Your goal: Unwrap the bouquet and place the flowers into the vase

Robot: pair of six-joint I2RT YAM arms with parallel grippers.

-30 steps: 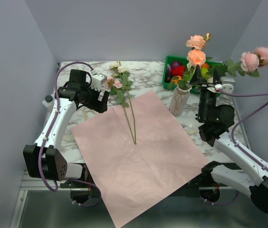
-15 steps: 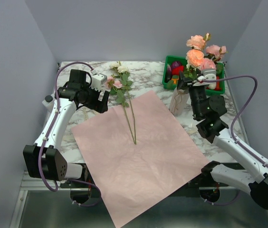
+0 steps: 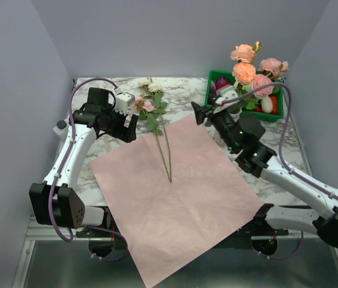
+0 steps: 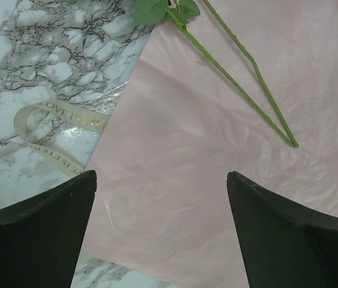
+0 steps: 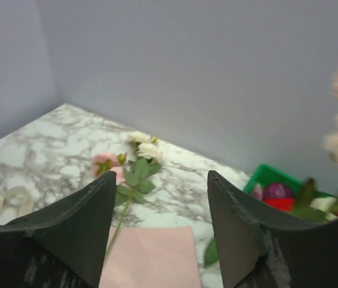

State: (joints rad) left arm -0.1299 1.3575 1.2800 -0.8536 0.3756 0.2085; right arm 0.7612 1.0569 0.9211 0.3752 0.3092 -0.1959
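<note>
**Top view.** The wrapping paper (image 3: pixel 175 204) is spread flat on the marble table (image 3: pixel 187 90), so the wrapping is judged not yet done. Two loose flowers (image 3: pixel 160 129) are left lying at the far left. Their blooms rest on the marble, and their stems run toward the near side onto the paper. The standing roses (image 3: pixel 246 72) are seen upright at the far right, in front of the green crate (image 3: pixel 275 113). The vase itself is hidden behind the right arm. The right gripper (image 3: pixel 198 112) is moving fast above the paper's far edge, right of the loose stems. The left gripper (image 3: pixel 128 128) is held just left of them.

**Left wrist.** The left gripper (image 4: pixel 161 186) is spread wide, with nothing held. The paper (image 4: pixel 175 198) is seen below it. The stems (image 4: pixel 247 96) converge to touching tips. The cream ribbon (image 4: pixel 61 110) lies loose on the marble to the left.

**Right wrist.** The right gripper (image 5: pixel 161 180) is parted, and nothing is seen between the fingers. The loose flowers (image 5: pixel 134 174) are seen ahead and the crate (image 5: pixel 271 177) to the right.

**Handling, as judged.** The flowers are taken to be light. The stems look thin, smooth and probably springy, so a stem could roll or slip in a loose pinch. The blooms and leaves look soft and easily crushed. A hold is best taken on bare stem below the leaves, where the two stems are apart. Near the tips both stems, or the thin paper underneath, could be pinched together.
</note>
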